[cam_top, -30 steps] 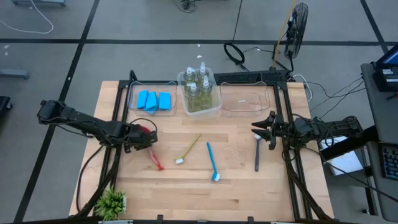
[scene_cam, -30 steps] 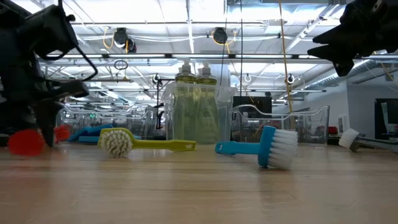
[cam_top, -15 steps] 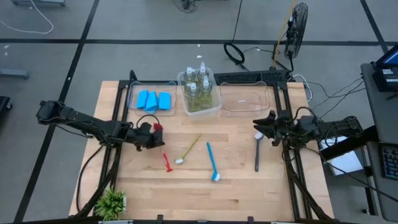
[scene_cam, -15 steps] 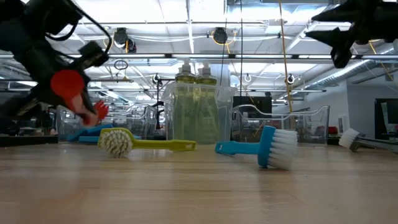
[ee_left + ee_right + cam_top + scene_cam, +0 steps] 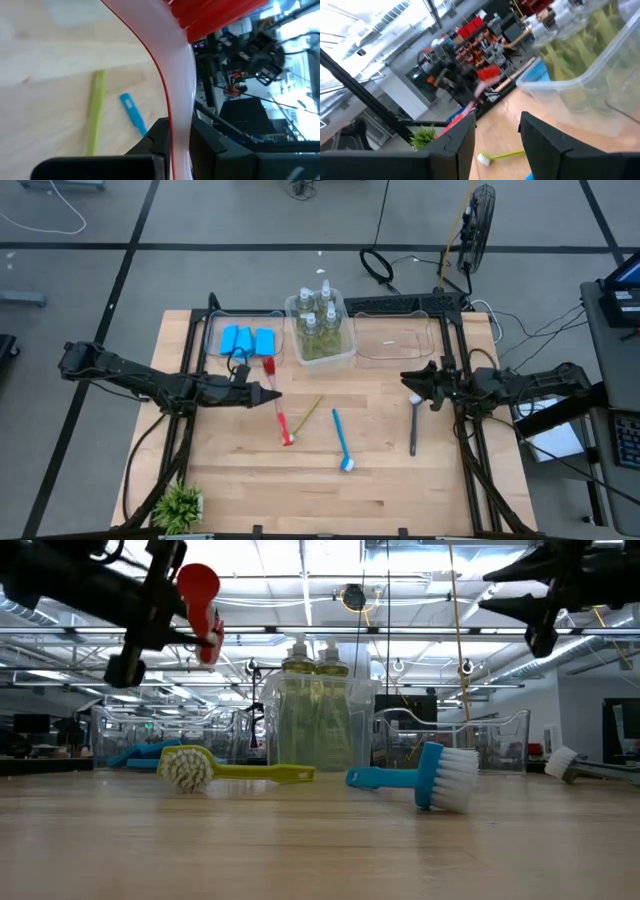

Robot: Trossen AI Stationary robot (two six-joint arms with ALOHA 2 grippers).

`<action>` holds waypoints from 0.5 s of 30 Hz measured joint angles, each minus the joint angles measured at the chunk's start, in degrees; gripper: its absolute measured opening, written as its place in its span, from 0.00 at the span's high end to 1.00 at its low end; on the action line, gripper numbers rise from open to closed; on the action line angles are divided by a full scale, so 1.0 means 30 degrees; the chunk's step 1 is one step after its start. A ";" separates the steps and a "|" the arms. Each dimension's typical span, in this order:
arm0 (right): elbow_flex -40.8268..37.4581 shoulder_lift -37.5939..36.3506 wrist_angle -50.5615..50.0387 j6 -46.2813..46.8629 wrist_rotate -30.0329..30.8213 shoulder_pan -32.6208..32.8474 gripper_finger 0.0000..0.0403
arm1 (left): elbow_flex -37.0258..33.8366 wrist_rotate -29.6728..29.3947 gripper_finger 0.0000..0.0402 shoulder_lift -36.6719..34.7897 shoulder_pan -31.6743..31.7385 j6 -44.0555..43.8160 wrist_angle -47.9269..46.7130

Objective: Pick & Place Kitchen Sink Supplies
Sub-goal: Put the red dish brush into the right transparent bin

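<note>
Red brush point(image 5: 276, 402) hangs up off the table point(image 5: 380, 480), pinched by its handle in the left gripper point(image 5: 262, 394), near the sponge bin point(image 5: 215, 330). Right gripper point(image 5: 410, 381) hovers with fingers parted and empty above the grey brush point(image 5: 413, 425).

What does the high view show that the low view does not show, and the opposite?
Only the high view: the blue sponges lying in the left bin and the potted plant. Only the low view: the room's ceiling beyond the table, and that the red brush is well clear of the tabletop. Both share: the left pincer shut on the red brush, the yellow-green brush, the blue brush, the pump bottles and the right pincer.
</note>
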 joint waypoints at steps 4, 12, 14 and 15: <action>0.0000 0.2778 0.3195 -0.0147 -0.0072 0.0000 0.62 | 0.1540 -0.0180 0.89 0.0000 0.0000 0.1801 -0.0835; 0.0000 0.6657 0.8167 0.0012 -0.1086 0.0000 0.48 | 0.5920 -0.1962 0.89 0.0454 0.0000 0.5174 -0.4553; 0.0000 0.7378 0.9328 0.0228 -0.1474 0.0000 0.44 | 0.6806 -0.2099 0.89 0.0878 0.0111 0.5904 -0.5198; 0.0000 0.7710 0.9935 0.0273 -0.1676 0.0000 0.42 | 0.7257 -0.2053 0.89 0.1186 0.0211 0.6225 -0.5213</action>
